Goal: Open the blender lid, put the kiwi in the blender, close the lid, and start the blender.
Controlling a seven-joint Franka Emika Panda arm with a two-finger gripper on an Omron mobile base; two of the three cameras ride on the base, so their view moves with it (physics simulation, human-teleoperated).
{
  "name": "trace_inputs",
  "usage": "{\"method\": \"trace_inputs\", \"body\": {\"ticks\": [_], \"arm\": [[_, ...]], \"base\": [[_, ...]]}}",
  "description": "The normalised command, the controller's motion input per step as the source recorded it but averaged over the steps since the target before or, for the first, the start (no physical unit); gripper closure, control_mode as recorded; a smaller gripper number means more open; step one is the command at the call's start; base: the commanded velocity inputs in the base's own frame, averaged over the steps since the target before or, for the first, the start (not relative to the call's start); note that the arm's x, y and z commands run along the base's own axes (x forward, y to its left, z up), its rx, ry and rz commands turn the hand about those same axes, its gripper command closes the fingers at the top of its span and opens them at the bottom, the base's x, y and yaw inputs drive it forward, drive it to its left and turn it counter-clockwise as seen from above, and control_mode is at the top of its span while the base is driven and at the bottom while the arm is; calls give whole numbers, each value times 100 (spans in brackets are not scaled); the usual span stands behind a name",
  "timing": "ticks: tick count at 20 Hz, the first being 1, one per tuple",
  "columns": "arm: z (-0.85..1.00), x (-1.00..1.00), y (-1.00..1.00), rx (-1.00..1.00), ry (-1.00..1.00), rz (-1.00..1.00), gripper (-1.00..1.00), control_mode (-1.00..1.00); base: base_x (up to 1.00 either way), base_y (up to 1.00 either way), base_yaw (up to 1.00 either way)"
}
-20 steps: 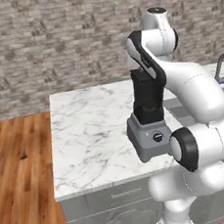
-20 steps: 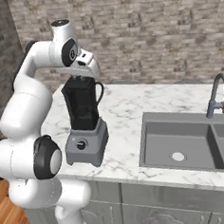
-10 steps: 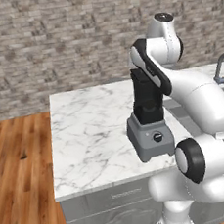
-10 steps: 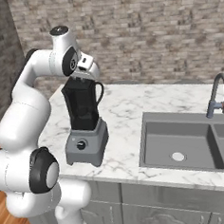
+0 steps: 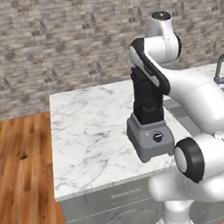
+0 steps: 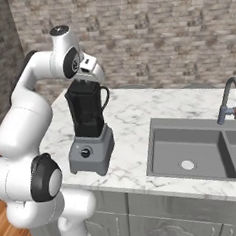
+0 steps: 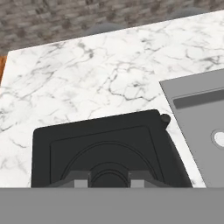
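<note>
The blender (image 5: 151,138) stands on the marble counter (image 5: 91,126), a grey base with a round knob under a tall black jar (image 6: 87,110). The black blender lid (image 7: 105,135) lies flat on the jar's top. My gripper (image 7: 107,179) hangs straight over the jar (image 6: 88,78), its two fingertips closed on either side of the round grip at the lid's centre. In the left base view my own arm hides the hand. The kiwi is out of view.
A grey sink (image 6: 192,144) with a curved faucet (image 6: 229,98) lies to the blender's right and shows in the hand view too (image 7: 201,109). A brick wall runs behind the counter. Wooden floor (image 5: 17,169) lies left of it.
The arm's upper links and elbow have shifted slightly. The hand stays at the jar's top and the blender has not moved.
</note>
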Motion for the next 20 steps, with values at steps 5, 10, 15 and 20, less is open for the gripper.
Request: {"method": "trace_inputs", "body": {"ticks": [5, 10, 15, 20], "arm": [[-18, 5, 0, -2, 5, 0, 100, -100], [-46, 0, 0, 0, 1, 0, 100, -100], [-46, 0, 0, -1, 0, 0, 100, -100], [-59, 0, 0, -4, 1, 0, 100, -100]], "base": [[0, 0, 0], [0, 0, 0], [0, 0, 0], [0, 0, 0]]}}
